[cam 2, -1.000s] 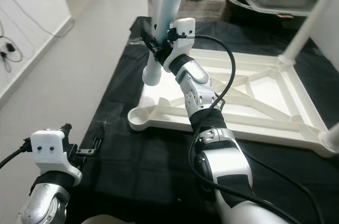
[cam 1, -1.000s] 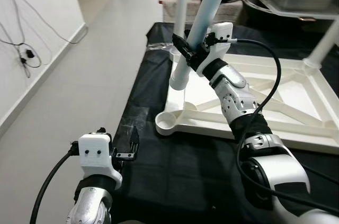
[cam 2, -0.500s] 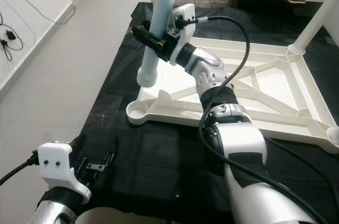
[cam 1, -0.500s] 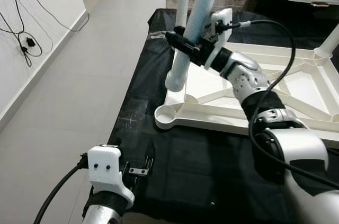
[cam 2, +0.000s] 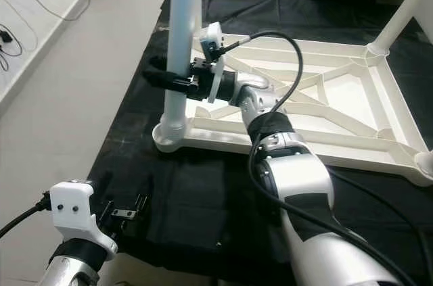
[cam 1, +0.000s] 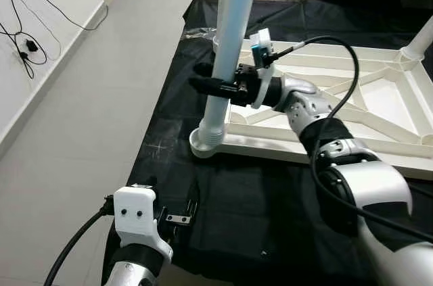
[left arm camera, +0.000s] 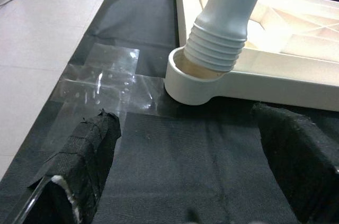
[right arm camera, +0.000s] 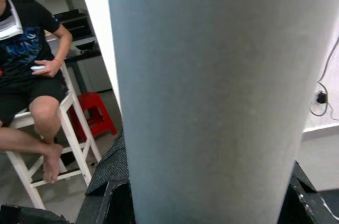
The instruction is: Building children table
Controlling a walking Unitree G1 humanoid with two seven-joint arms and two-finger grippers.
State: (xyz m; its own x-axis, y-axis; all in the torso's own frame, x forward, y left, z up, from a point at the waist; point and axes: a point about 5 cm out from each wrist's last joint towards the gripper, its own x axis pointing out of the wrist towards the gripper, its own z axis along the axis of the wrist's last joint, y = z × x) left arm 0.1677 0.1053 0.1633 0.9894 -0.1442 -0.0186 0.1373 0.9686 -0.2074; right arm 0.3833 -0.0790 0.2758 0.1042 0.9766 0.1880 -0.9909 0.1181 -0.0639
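A black cloth (cam 1: 223, 205) is covering the table under the upturned white tabletop (cam 1: 379, 107). My right gripper (cam 1: 203, 85) is clamping the pale blue leg (cam 1: 226, 42), standing upright in the corner socket (cam 1: 203, 145). My left gripper (left arm camera: 185, 181) is hovering open near that socket, its threaded end sitting inside. A person (right arm camera: 26, 60) is sitting on a stool.

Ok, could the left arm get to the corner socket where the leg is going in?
Probably yes. The left gripper hangs open over the black cloth, apart from the socket, with only bare cloth and tape between. The right gripper holds the leg higher up, off that path.
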